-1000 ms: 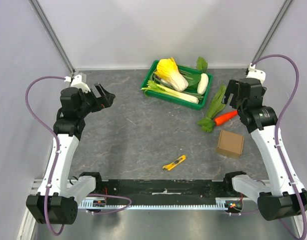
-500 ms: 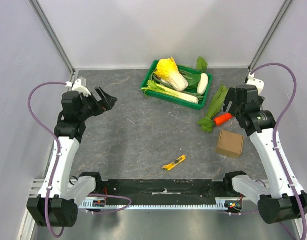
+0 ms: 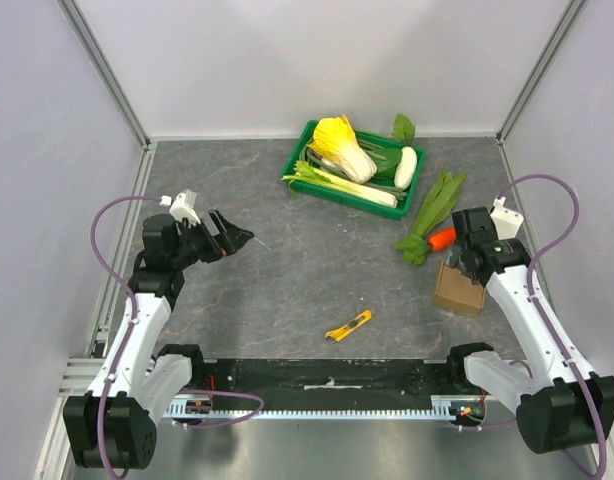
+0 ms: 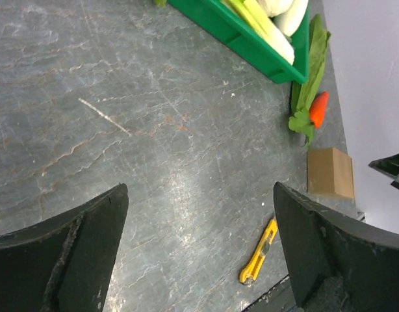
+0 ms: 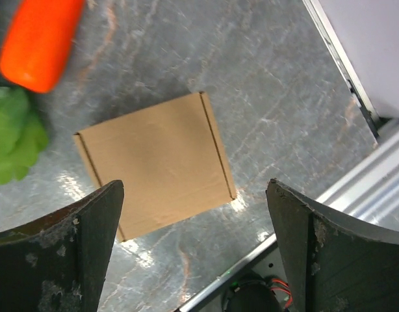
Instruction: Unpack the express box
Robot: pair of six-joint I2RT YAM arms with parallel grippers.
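Observation:
The express box (image 3: 459, 290) is a small plain brown cardboard box, lid shut, lying flat on the grey table at the right. My right gripper (image 3: 459, 262) hangs just above its far edge, pointing down. In the right wrist view the box (image 5: 154, 162) lies below and ahead of the open right gripper (image 5: 194, 188), with nothing between the fingers. My left gripper (image 3: 237, 237) is over the table's left side, far from the box. It is open and empty in its wrist view (image 4: 199, 195), where the box (image 4: 330, 172) shows at the far right.
A yellow utility knife (image 3: 348, 326) lies near the front edge, also in the left wrist view (image 4: 259, 252). A carrot (image 3: 449, 237) and leafy greens (image 3: 432, 210) lie just beyond the box. A green crate (image 3: 327, 188) of vegetables stands at the back.
The right arm has come down and toward the near edge, bringing its gripper over the box. The left arm has lowered and swung right and nearer. Both stay open.

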